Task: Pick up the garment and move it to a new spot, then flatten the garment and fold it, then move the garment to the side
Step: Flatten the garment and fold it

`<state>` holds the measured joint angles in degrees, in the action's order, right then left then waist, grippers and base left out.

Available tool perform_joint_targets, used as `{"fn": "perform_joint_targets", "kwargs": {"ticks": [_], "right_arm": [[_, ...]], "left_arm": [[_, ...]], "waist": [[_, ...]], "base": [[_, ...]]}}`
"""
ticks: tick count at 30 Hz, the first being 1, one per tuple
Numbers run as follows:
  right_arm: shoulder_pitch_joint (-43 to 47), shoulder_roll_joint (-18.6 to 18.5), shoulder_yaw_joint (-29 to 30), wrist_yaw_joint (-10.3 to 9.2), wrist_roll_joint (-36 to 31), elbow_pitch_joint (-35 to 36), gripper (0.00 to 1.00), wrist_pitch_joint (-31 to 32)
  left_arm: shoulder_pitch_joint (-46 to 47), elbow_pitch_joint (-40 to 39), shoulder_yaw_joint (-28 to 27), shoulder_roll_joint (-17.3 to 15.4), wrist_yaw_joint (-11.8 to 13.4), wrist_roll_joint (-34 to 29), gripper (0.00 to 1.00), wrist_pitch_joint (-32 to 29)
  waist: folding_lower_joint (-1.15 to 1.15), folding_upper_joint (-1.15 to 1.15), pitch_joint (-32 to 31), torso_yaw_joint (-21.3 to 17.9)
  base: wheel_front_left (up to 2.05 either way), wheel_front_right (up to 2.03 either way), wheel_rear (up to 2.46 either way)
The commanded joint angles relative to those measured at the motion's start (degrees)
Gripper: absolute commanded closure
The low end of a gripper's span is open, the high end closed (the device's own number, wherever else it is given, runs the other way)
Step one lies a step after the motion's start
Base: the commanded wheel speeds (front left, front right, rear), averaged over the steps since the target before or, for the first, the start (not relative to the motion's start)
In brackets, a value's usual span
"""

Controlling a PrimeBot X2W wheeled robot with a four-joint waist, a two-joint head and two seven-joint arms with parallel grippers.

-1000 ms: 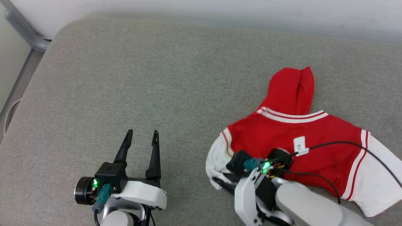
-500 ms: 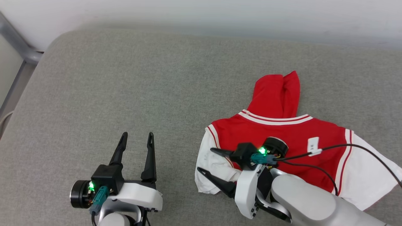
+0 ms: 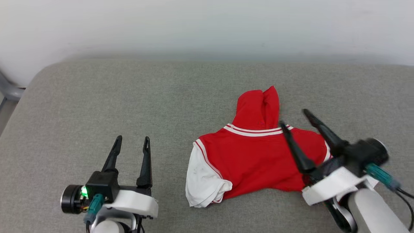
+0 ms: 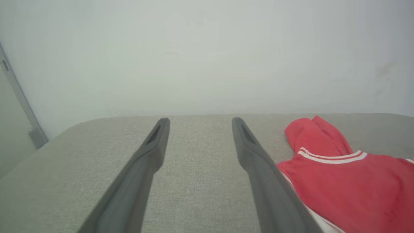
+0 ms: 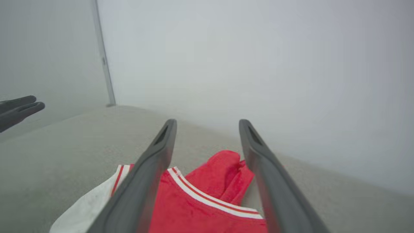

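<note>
The garment (image 3: 255, 160) is a red jersey with white sleeves and striped trim, lying plain side up on the grey cushion; a red part sticks out beyond its far striped edge. My right gripper (image 3: 293, 117) hovers open over the garment's right part, holding nothing, its arm hiding the right sleeve. In the right wrist view my right gripper (image 5: 207, 121) is spread above the garment (image 5: 200, 207). My left gripper (image 3: 132, 138) rests open and empty to the left of the white sleeve. The left wrist view has my left gripper (image 4: 199, 119) beside the garment (image 4: 349, 181).
The grey cushion (image 3: 129, 97) spreads wide to the left and behind the garment. A pale wall (image 3: 207, 26) runs along its far edge. A grey metal post (image 3: 9, 92) stands past the cushion's left corner.
My right gripper opened, let go of the left sleeve and swung up and right over the garment. The head camera tilted, so the whole scene shifted left and down.
</note>
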<state>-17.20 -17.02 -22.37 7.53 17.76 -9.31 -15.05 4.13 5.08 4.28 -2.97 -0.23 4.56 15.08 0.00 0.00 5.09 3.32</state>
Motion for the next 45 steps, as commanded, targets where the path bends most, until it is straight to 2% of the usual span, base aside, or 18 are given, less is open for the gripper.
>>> {"fn": "perform_joint_targets", "kwargs": {"ticks": [1,6,9,13,17,20,24,32,37,40,45], "right_arm": [[3.44,2.05,3.72,-0.07,-1.69,1.91,0.0,-0.15],[11.0,6.58,13.95,-0.07,-8.89,7.33,0.0,-0.14],[13.99,9.41,18.22,-0.07,-10.67,9.23,0.0,-0.16],[16.38,11.04,20.39,-0.06,-12.8,10.45,0.0,-0.16],[17.11,11.68,21.4,-0.07,-13.83,10.83,0.0,-0.16],[16.8,12.08,21.79,-0.07,-14.8,11.22,0.0,-0.15],[16.04,12.34,21.85,-0.07,-15.64,11.5,0.0,-0.16],[14.69,12.43,21.55,-0.07,-16.65,11.13,0.0,-0.16],[13.97,12.45,21.29,-0.07,-17.1,10.87,0.0,-0.17],[13.28,12.57,21.02,-0.07,-17.23,10.74,0.0,-0.16],[12.21,12.75,20.28,-0.07,-17.33,10.57,0.0,-0.17]], "left_arm": [[1.31,-0.4,-0.43,-0.37,-0.7,-0.58,0.0,0.14],[3.88,-0.83,-0.8,-1.48,-2.97,-1.3,0.0,0.13],[6.28,-0.63,-0.79,-2.55,-4.21,-1.37,0.0,0.14],[10.9,1.54,1.3,-5.04,-6.13,-0.85,0.0,0.13],[14.82,4.41,4.59,-7.63,-6.92,-0.33,0.0,-0.61],[20.03,5.92,9.76,-10.58,-7.08,1.3,0.0,-4.23],[25.82,6.64,18.28,-14.75,-7.15,8.75,0.0,-11.57],[35.27,6.16,34.17,-23.29,-7.18,28.15,0.0,-34.89],[40.1,4.14,43.13,-28.51,-7.18,35.67,0.0,-45.86],[42.87,4.06,47.4,-30.42,-7.17,38.55,0.0,-49.62],[45.93,7.34,53.47,-30.96,-7.19,41.02,0.0,-52.07]], "waist": [[0.0,0.0,-0.19,-0.4],[0.0,0.0,-0.28,-1.38],[0.0,0.0,-0.28,-1.85],[0.0,0.0,-0.09,-2.47],[0.0,0.0,0.22,-2.96],[0.0,0.0,0.74,-3.49],[0.0,0.0,1.51,-4.02],[0.0,0.0,3.12,-5.28],[0.0,0.0,4.17,-6.18],[0.0,0.0,5.04,-6.65],[0.0,0.0,6.9,-7.5]], "base": [[0.0,0.0,0.0],[0.0,0.0,0.0],[0.0,0.0,0.0],[0.0,0.0,0.0],[0.0,0.0,0.0],[0.0,0.0,0.0],[0.0,0.0,0.0],[0.0,0.0,0.0],[0.0,0.0,0.0],[0.0,0.0,0.0],[0.0,0.0,0.0]]}}
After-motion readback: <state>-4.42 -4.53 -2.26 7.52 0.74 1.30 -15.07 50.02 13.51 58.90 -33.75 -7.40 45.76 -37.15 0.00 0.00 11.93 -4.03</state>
